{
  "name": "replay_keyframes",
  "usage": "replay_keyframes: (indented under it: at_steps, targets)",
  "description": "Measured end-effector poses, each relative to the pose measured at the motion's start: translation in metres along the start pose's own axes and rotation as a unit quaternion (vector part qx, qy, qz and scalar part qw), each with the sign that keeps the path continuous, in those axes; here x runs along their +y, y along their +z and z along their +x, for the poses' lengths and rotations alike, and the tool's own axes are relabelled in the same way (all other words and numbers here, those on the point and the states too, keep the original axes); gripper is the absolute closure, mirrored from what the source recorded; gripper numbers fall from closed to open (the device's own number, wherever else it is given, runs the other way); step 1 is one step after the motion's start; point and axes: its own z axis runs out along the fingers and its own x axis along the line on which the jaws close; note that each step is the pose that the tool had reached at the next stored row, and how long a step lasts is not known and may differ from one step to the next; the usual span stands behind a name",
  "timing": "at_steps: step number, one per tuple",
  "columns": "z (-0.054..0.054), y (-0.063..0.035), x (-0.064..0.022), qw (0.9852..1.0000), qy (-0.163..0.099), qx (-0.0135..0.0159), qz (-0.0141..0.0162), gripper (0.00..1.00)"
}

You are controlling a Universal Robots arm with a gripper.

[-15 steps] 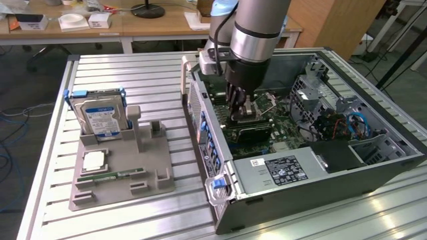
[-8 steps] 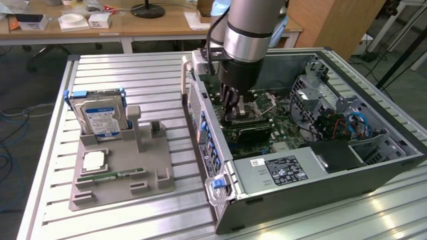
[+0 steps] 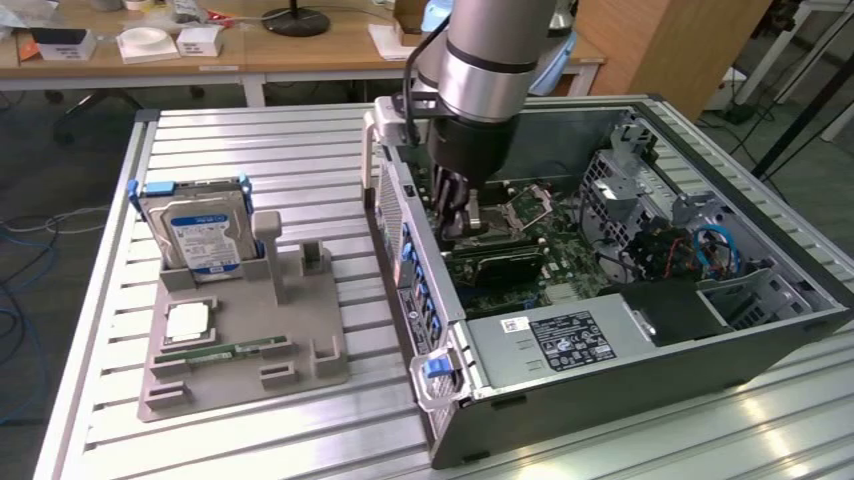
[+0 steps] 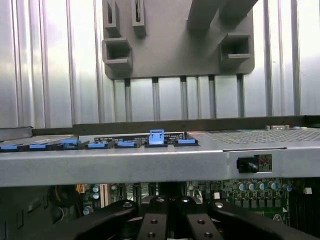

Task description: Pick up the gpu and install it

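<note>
Graphics card (image 3: 505, 262): flat board, black face, lying low inside the open computer case (image 3: 747, 330) on the motherboard (image 3: 534, 210). Gripper (image 3: 461, 222): lowered into the case directly above the card; it is shut, holding nothing. Grey holder (image 3: 240, 350) on the table (image 3: 200, 140): hard drive (image 3: 203, 232), memory stick (image 3: 220, 352).

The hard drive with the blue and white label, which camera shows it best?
The exterior view. There the hard drive stands upright in the grey holder tray on the slatted table, its label facing the camera. The wrist view catches part of the tray, not the drive.
</note>
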Motion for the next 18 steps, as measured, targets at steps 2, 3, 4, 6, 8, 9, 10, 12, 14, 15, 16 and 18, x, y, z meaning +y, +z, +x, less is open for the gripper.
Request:
replay_keyframes:
  at_steps: [2, 3, 4, 6, 8, 9, 10, 12, 14, 15, 16, 18]
  targets:
    - [-0.0002, 0.0000, 0.0000, 1.0000, 0.000, 0.0000, 0.0000, 0.89]
    - [-0.0004, 0.0000, 0.0001, 1.0000, 0.000, 0.0001, 0.0001, 0.89]
    - [-0.0020, 0.0000, 0.0002, 1.0000, 0.000, 0.0000, 0.0000, 0.89]
    - [-0.0038, -0.0001, 0.0005, 1.0000, 0.001, 0.0000, 0.0000, 0.89]
    - [-0.0037, 0.0000, 0.0013, 1.0000, 0.001, -0.0001, 0.0000, 0.89]
    - [-0.0038, 0.0000, 0.0016, 1.0000, 0.001, -0.0001, 0.0000, 0.89]
    - [-0.0037, -0.0001, 0.0018, 1.0000, 0.001, -0.0001, 0.0000, 0.89]
    - [-0.0036, -0.0002, 0.0028, 1.0000, 0.001, -0.0001, -0.0001, 0.89]
    - [-0.0036, -0.0001, 0.0032, 1.0000, 0.001, -0.0002, -0.0001, 0.89]
    - [-0.0036, -0.0001, 0.0035, 1.0000, 0.001, -0.0001, -0.0001, 0.89]
    - [-0.0036, -0.0002, 0.0037, 1.0000, 0.001, -0.0001, -0.0002, 0.89]
    - [-0.0035, -0.0001, 0.0041, 1.0000, 0.001, -0.0001, -0.0002, 0.89]
